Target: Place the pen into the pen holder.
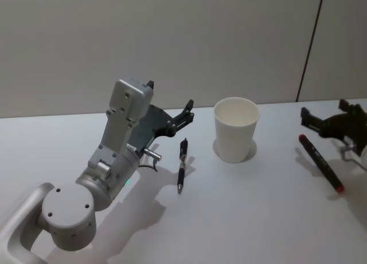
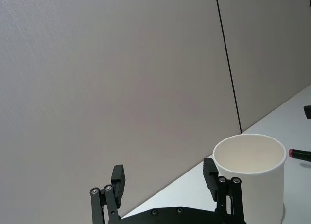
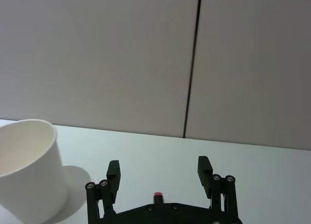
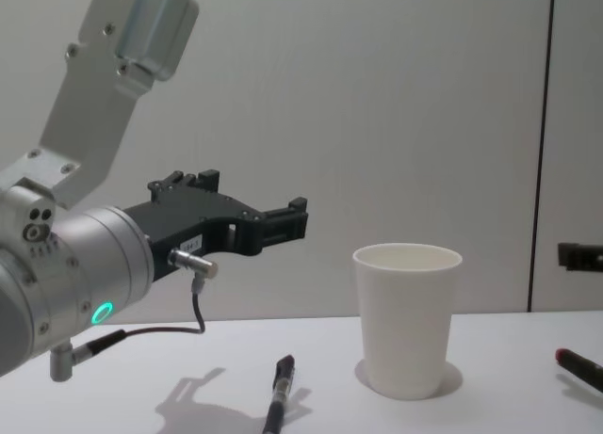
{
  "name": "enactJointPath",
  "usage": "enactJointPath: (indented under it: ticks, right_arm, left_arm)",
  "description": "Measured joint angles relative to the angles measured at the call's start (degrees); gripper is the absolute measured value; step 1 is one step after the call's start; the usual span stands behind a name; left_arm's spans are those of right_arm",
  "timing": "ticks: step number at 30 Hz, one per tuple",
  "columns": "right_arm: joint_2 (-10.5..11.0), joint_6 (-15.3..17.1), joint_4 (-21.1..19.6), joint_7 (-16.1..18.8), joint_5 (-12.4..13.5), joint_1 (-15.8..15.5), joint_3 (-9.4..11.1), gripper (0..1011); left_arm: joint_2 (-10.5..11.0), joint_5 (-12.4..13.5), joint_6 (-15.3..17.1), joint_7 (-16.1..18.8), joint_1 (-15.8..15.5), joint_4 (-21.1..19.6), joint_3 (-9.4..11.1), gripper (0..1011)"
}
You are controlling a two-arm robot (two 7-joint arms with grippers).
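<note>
Flanking one pen holder (image 1: 235, 137), two pens (image 1: 182, 165)

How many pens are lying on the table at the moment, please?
2: a black pen left of the paper cup, a red-tipped pen to its right.

Table (image 1: 258, 218): white, flat top, running across the whole area in front of me. Wall (image 1: 172, 40): plain pale panels, standing directly behind the table's far edge. Seam (image 1: 310, 46): one thin dark vertical line between two panels, on my right side, running down to the table's far edge. Marker (image 1: 321, 163): dark barrel, red at the end nearer me, lying flat on the table at my far right, at a slant. Its shadow falls just beside it.
</note>
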Motion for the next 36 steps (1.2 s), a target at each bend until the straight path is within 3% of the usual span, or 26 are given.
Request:
enactJointPath:
  ticks: [9,19,25,36]
  right_arm:
    - [1.04,9.56,-0.02,1.40,0.16,3.61,1.34,1002]
    - [1.14,18.32,-0.75,3.36,-1.09,6.03,0.97,1001]
    - [0.63,21.79,-0.77,3.93,-2.50,6.85,0.11,1002]
    - [-0.71,24.96,0.47,3.69,-4.03,7.69,-1.00,1002]
  left_arm:
    - [0.00,0.00,0.00,0.00,0.00,0.00,0.00,1001]
    - [0.00,0.00,0.00,0.00,0.00,0.00,0.00,1001]
    - [0.00,0.00,0.00,0.00,0.00,0.00,0.00,1001]
    - [0.00,0.00,0.00,0.00,0.00,0.00,0.00,1001]
